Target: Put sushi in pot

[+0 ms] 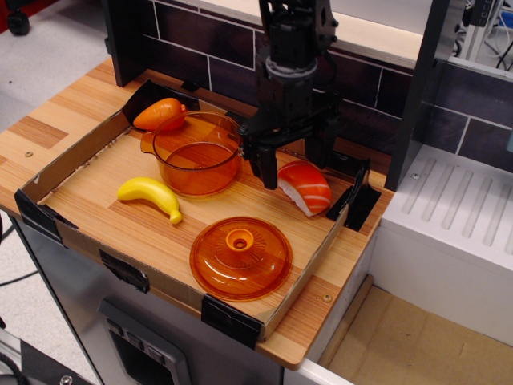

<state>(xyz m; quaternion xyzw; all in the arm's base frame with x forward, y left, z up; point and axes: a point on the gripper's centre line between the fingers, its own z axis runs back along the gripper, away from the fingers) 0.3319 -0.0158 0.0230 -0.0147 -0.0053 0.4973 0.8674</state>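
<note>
The sushi [305, 187], an orange-red top with pale stripes on white rice, lies at the right side of the cardboard tray [96, 144]. The pot [196, 156], translucent orange with side handles, stands upright and empty at the tray's back left of centre. My gripper [296, 171] is open and low over the sushi's back end. Its left finger [268, 172] stands between pot and sushi, and the right finger is behind the sushi near the tray's back wall. Nothing is held.
A yellow banana [150, 195] lies in front of the pot. A domed orange lid [240, 257] sits at the tray's front. An orange carrot toy [159, 113] rests in the back left corner. A dark brick wall [192, 36] runs behind; a white ribbed drainer [457, 216] stands to the right.
</note>
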